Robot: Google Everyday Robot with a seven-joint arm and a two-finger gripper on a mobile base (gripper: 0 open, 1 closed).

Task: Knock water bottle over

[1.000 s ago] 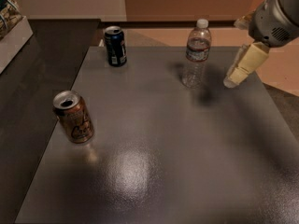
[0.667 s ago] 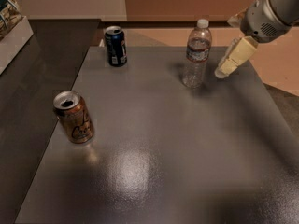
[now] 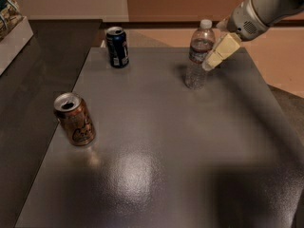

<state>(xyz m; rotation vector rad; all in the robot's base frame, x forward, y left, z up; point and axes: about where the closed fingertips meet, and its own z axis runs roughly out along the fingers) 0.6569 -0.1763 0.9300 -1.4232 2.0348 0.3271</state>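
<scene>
Camera view: the small clear ribbed plastic water bottle with white cap [image 3: 195, 56] stands upright at the far right of the grey tabletop [image 3: 166, 151]. The cream-tipped gripper [image 3: 211, 61] meets its right side just below the label; it is open. I judge that a leftward push, applied high, tips it best. Bottle contents: not discernible. The orange-gold can [image 3: 75, 119] is opened; the dark blue can [image 3: 117, 47] stands far left.

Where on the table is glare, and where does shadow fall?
Camera view: a soft glare patch on the near middle of the table; dark shadow over its near right corner; the gripper, well lit, is close beside the bottle.
</scene>
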